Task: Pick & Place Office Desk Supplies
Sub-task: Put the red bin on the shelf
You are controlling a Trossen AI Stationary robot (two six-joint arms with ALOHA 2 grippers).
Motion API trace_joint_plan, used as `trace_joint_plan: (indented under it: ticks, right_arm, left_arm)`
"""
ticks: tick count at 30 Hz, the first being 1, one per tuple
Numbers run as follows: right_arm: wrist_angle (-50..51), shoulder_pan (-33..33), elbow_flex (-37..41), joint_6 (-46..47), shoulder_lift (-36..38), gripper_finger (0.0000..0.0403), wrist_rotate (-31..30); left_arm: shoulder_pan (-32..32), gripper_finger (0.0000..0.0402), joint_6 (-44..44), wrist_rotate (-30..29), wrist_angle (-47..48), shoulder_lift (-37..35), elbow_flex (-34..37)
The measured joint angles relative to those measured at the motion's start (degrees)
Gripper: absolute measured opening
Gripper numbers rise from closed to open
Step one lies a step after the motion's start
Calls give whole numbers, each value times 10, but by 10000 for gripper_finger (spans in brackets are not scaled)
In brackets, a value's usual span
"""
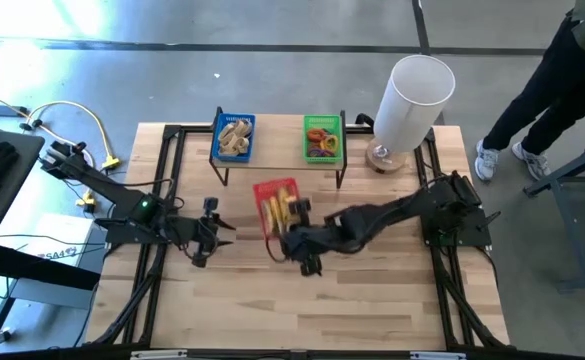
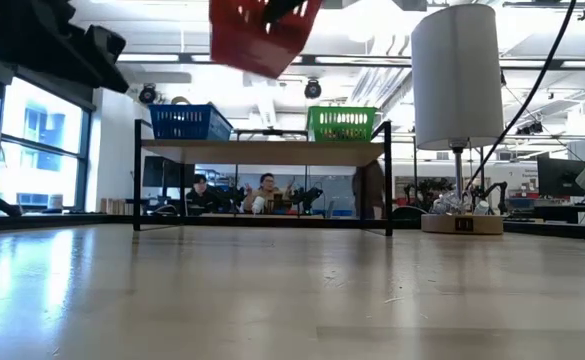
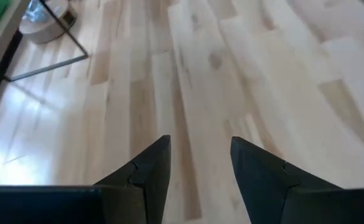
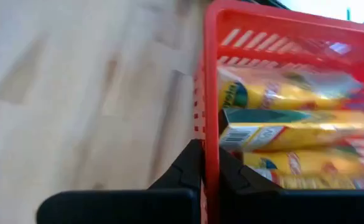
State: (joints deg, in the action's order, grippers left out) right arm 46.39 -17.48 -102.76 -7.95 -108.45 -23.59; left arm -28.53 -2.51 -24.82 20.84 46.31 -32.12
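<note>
A red basket [image 1: 275, 204] holding small yellow rectangular boxes [image 4: 294, 134] is up in the air, tilted; the low view shows it [image 2: 262, 35] high above the table. My right gripper [image 4: 210, 152] is shut on its wall, near the table's middle [image 1: 294, 237]. My left gripper [image 1: 210, 230] is open and well up over bare wood to the basket's left [image 3: 200, 162]. A blue basket [image 1: 235, 137] with pale tan bands and a green basket [image 1: 322, 137] with coloured loops stand on a low shelf at the far side. My right gripper pinches the red basket's side wall [image 4: 210, 124] at its rim, one finger [image 4: 185, 167] outside and one finger [image 4: 234, 174] inside. The basket is lifted clear of the table and tilted, with the yellow boxes lying inside it.
The black-framed shelf [image 2: 262, 151] spans the table's far middle. A tall white cylinder [image 1: 410, 98] on a round base stands at the far right. A person [image 1: 562, 70] stands beyond the right far corner; people sit in the room behind [image 2: 262, 192]. Bare wood lies near.
</note>
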Motion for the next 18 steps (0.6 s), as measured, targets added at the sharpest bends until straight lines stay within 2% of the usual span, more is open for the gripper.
trace_joint_plan:
  ticks: [3,8,18]
  right_arm:
    - [23,29,-32,5,-3,3,-3]
    - [29,85,-75,5,-2,3,0]
    - [-12,184,-83,-34,-22,3,38]
  left_arm:
    - [-9,159,0,0,-48,0,28]
    - [-20,159,-1,0,-67,3,42]
    - [-41,159,-1,0,-67,5,42]
